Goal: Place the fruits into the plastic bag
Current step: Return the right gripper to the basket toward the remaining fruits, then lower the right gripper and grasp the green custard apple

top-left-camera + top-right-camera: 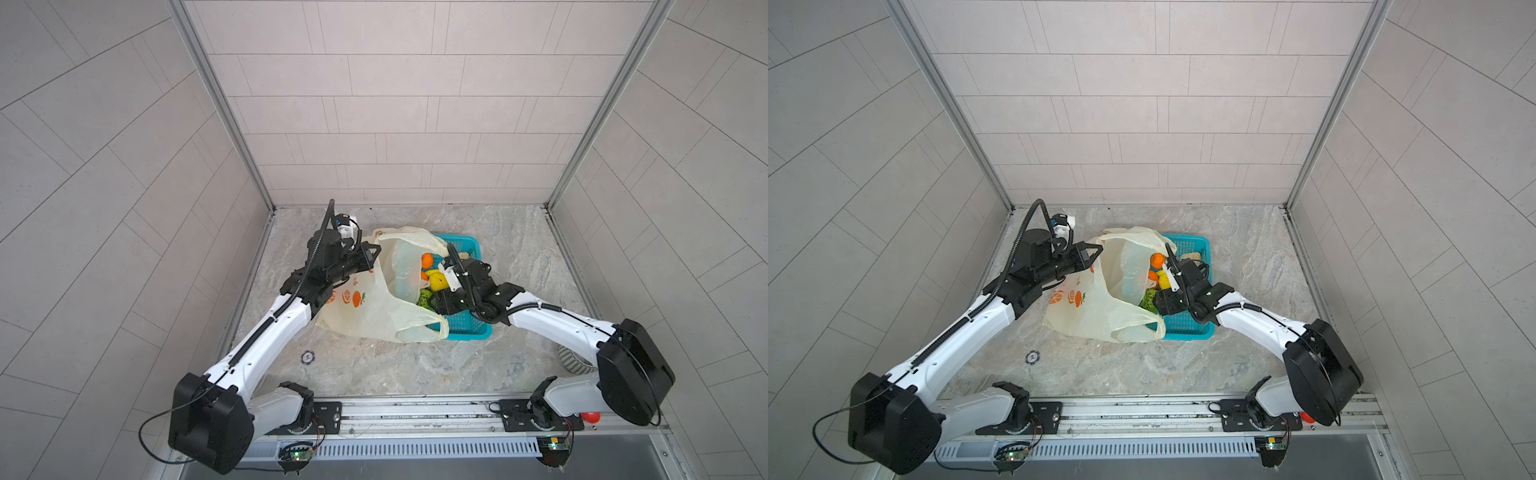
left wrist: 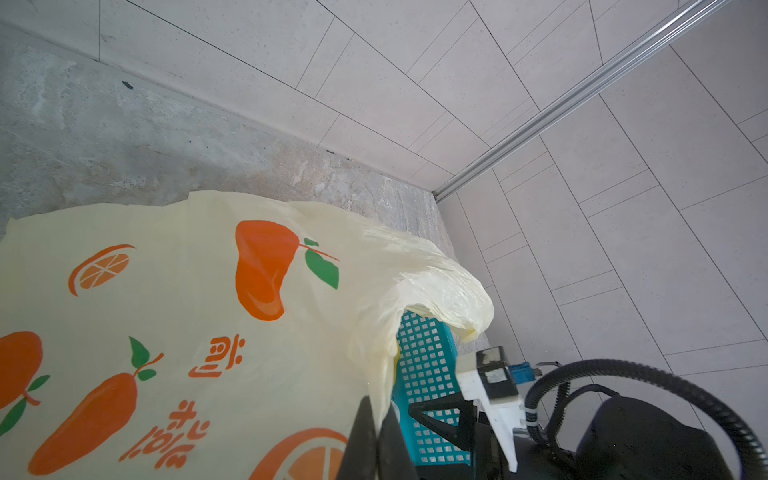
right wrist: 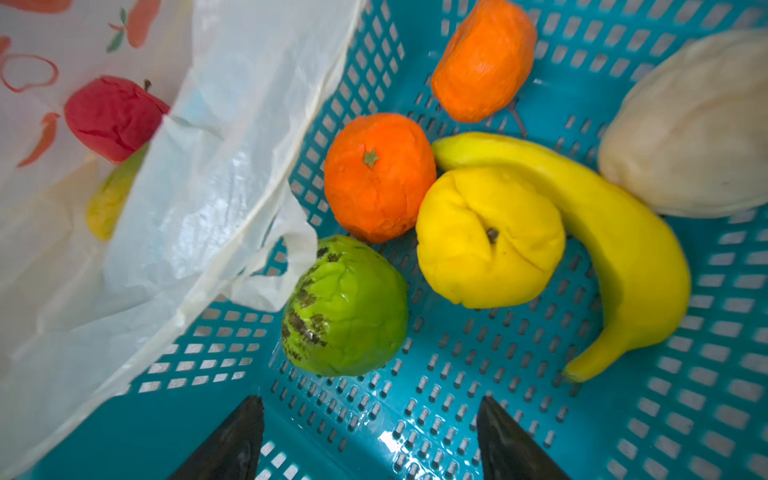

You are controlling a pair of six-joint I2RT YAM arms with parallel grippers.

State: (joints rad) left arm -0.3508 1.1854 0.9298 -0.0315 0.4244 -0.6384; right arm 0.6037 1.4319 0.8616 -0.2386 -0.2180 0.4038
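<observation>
The left gripper (image 2: 375, 419) pinches the plastic bag (image 1: 365, 316) rim, centre of a top view. The right gripper (image 3: 370, 405), spread wide and empty, hangs over the basket (image 3: 648, 415). A red fruit (image 3: 110, 118) seems bagged; six others, including the green fruit (image 3: 345, 307), not yet

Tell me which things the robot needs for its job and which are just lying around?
Job: plastic bag, green fruit, orange, another orange, banana, yellow round fruit, beige fruit, teal basket holding them.
Lying about: small round disc, red knob.
</observation>
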